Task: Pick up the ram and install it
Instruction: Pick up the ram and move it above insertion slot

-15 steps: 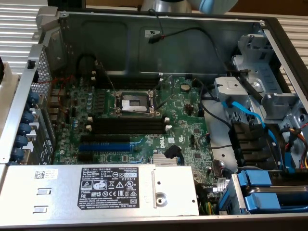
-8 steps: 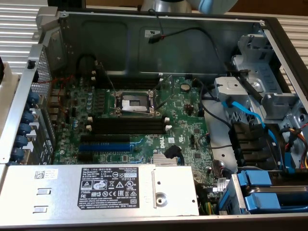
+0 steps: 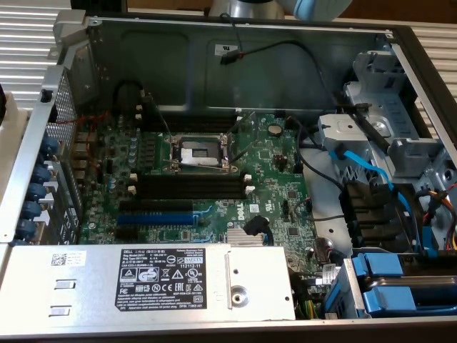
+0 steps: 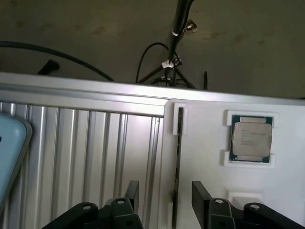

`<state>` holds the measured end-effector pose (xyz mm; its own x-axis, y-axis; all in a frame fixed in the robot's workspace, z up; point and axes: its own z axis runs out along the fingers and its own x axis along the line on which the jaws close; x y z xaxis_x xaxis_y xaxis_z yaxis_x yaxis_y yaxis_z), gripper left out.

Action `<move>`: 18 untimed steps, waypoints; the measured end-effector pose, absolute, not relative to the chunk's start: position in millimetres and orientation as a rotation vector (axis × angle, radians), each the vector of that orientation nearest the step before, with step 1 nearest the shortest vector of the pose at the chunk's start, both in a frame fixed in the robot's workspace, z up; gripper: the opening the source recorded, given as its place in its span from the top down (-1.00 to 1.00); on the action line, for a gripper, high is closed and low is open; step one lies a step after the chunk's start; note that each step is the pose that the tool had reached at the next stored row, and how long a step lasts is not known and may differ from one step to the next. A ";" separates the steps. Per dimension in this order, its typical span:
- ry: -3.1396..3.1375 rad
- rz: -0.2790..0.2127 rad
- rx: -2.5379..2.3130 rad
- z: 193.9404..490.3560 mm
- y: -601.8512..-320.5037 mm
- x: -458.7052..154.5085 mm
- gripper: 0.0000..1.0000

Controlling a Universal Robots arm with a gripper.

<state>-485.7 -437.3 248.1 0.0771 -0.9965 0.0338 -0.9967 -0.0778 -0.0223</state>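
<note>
In the wrist view the ram [image 4: 178, 143] stands on its edge in a narrow slot of a white holder [image 4: 200, 119], so I see it as a thin dark strip. My gripper [image 4: 166, 192] hangs over it, open, with one black finger on each side of the near end of the stick and not touching it. In the exterior view the black memory slots [image 3: 189, 187] with white end clips lie on the green motherboard [image 3: 278, 179], below the CPU socket [image 3: 196, 151].
A CPU chip [image 4: 251, 138] rests in a pocket of the white holder beside the ram. A ribbed metal surface [image 4: 86, 152] adjoins the holder. Inside the case are a blue expansion slot [image 3: 153, 216], a grey power supply [image 3: 143, 275], blue cables [image 3: 371, 168] and drive bays [image 3: 400, 286].
</note>
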 end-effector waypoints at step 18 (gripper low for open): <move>-2.131 0.058 2.303 231.7 -437.3 -486.7 -0.12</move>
